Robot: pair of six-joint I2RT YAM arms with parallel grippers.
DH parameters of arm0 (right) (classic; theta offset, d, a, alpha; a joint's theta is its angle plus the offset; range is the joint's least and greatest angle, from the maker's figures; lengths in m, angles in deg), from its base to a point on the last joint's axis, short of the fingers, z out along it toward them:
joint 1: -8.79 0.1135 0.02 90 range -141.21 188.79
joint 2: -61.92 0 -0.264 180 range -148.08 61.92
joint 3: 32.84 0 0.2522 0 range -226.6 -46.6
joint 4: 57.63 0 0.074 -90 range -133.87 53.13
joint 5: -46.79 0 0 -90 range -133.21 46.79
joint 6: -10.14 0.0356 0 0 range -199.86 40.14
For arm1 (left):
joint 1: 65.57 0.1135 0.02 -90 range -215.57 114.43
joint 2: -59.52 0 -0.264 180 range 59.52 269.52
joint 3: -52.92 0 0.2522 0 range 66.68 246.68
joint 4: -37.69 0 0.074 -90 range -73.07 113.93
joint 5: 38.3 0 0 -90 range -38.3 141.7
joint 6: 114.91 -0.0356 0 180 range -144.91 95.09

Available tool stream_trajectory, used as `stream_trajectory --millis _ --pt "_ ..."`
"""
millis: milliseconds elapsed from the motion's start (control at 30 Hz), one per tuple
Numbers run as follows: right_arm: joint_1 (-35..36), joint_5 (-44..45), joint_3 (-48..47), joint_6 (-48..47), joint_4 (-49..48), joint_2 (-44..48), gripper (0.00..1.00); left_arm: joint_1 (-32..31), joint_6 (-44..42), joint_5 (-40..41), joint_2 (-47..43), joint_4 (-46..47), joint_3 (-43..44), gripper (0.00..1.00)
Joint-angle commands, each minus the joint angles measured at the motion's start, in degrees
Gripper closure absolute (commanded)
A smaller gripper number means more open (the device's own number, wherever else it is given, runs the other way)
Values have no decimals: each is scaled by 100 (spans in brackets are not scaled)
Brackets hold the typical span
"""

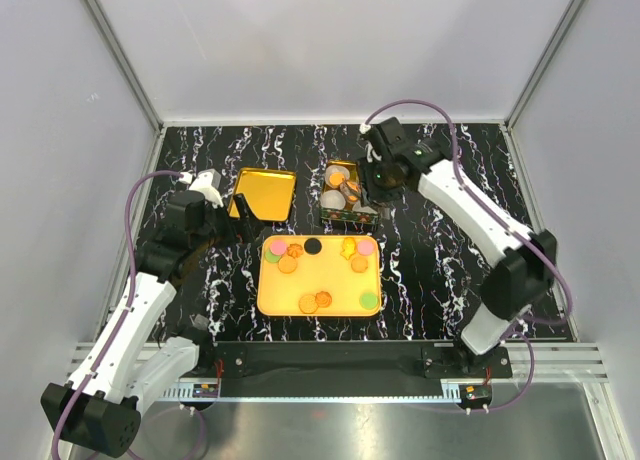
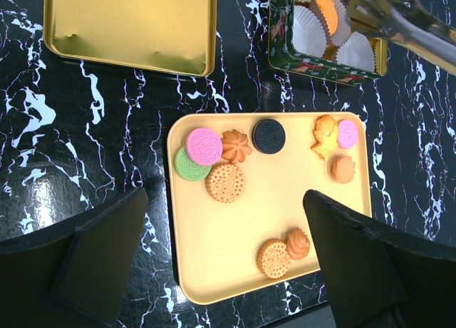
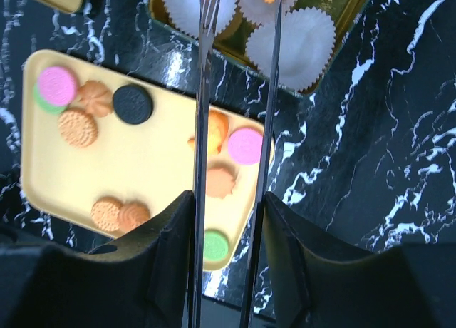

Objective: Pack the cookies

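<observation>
Several cookies lie on the yellow tray [image 1: 325,275]: pink [image 2: 204,145], green [image 2: 187,167], black [image 2: 268,136] and orange ones [image 2: 225,182]. A few more orange cookies [image 2: 326,7] sit in white paper cups in the green tin [image 2: 324,70]. My right gripper [image 3: 229,257] is shut on metal tongs [image 3: 201,128]. The tongs' tips are apart above the tin's paper cups [image 3: 292,46], and I see no cookie gripped between them. My left gripper [image 2: 228,264] is open and empty, hovering by the tray's far left corner.
The tin's gold lid [image 1: 265,193] lies open side up, left of the tin [image 1: 350,195] and behind the tray. The table is black marble-patterned [image 1: 440,250]. Grey walls enclose it on three sides.
</observation>
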Motion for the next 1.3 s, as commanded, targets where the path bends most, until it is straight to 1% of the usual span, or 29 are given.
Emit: stream_trajectory --millis 0,33,133,200,300,500,600,833,1267 --pt "129 -278 305 198 161 1005 52 35 -34 -69 -50 249 -27 1" --pt "200 -278 402 242 206 1232 52 35 -16 -69 -33 250 -18 1" --pt "621 -111 754 427 390 1515 51 44 -16 -130 -6 276 -27 1" --pt "989 100 947 620 539 1594 51 44 -7 -157 3 285 -27 1" --pt "1333 328 1228 840 698 1770 51 44 -7 -174 3 285 -27 1" --pt "1431 417 1887 1121 918 2210 50 44 -7 -148 -32 276 -53 1" --pt "1501 399 2046 1192 988 2272 50 52 1 -157 -24 276 -44 1" --pt "1589 250 2266 1306 918 2403 49 52 1 -122 -41 259 -44 1" --pt "1765 144 2636 1465 541 2281 47 52 1 -157 -23 276 -35 1"
